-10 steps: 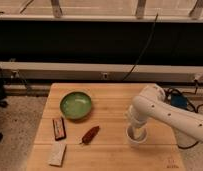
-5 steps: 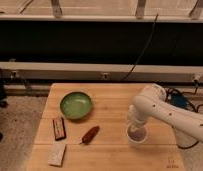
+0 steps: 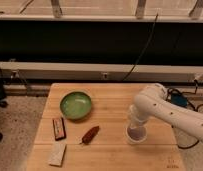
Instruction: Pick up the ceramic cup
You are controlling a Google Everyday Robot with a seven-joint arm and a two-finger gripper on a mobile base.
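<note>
The ceramic cup is a small white round cup standing upright on the wooden table, right of centre. My white arm reaches in from the right and bends down over it. The gripper points straight down into the cup's mouth, its fingers nearly shut at the cup's rim. The fingertips are hidden inside the cup and behind the wrist.
A wide green bowl sits at the left back of the table. In front of it lie a dark snack bar, a pale flat packet and a reddish-brown pepper-like item. Cables hang along the wall behind.
The gripper has nearly closed at the cup's rim while the arm stayed almost in place above it. The cup still stands on the table.
</note>
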